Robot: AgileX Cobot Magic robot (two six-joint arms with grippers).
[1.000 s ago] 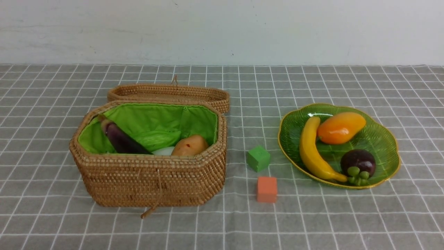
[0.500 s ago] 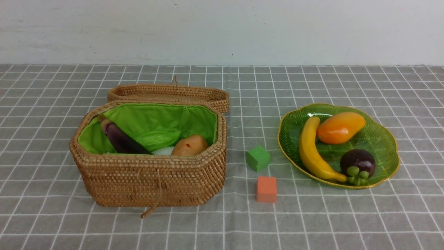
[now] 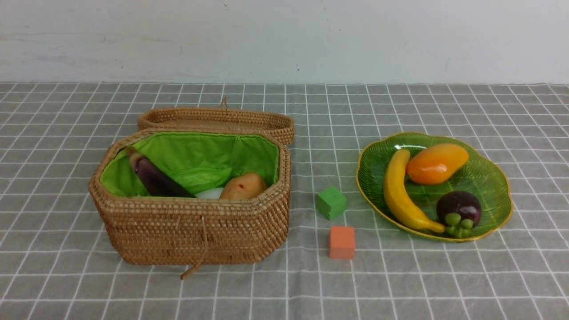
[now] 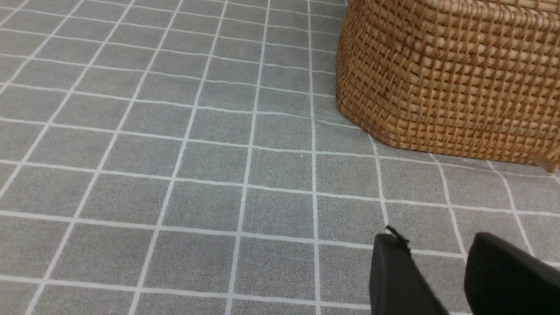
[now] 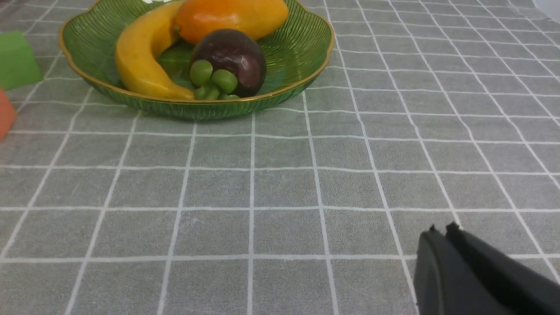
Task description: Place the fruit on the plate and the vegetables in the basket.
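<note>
Green cube (image 3: 331, 202) and orange cube (image 3: 342, 242) between basket (image 3: 191, 226) and plate (image 3: 498, 178); left gripper (image 4: 437, 249) parted, right gripper (image 5: 442, 232) closed, both empty.

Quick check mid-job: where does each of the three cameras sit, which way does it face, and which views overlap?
Front: between the arms, facing forward over the basket, plate and two cubes; no arm shows.
Left wrist: low on the left arm, facing the basket's wall; left pincer open at the edge.
Right wrist: low on the right arm, facing the plate; right pincer shut.
Shared: front and left wrist share the basket; front and right wrist share the plate and cubes.
</note>
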